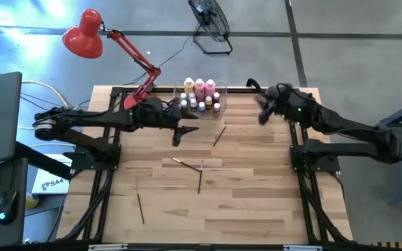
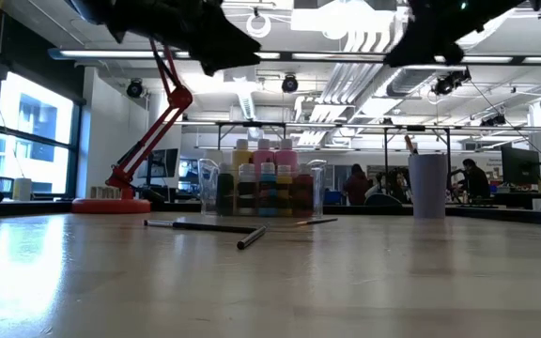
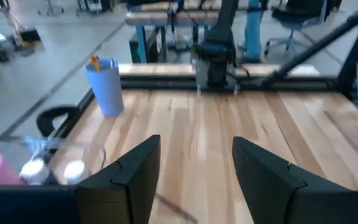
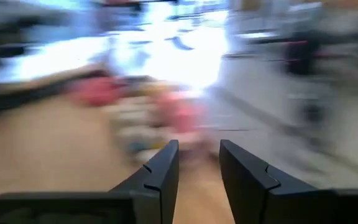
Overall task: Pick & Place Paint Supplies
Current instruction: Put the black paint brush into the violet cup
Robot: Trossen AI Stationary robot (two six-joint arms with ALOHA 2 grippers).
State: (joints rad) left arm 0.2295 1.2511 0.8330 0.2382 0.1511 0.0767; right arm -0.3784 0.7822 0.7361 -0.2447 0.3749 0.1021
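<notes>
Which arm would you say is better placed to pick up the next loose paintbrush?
Probably the left: its gripper hangs open above the table close to the paintbrushes, while the right gripper sits farther off.

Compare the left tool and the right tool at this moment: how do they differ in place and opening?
The left tool hangs beside the clear bin, over the table near loose paintbrushes; the right tool hangs near the table's far right edge, away from them. The left tool's fingers stand wider apart than the right tool's fingers. Both are open, empty and raised off the table.
</notes>
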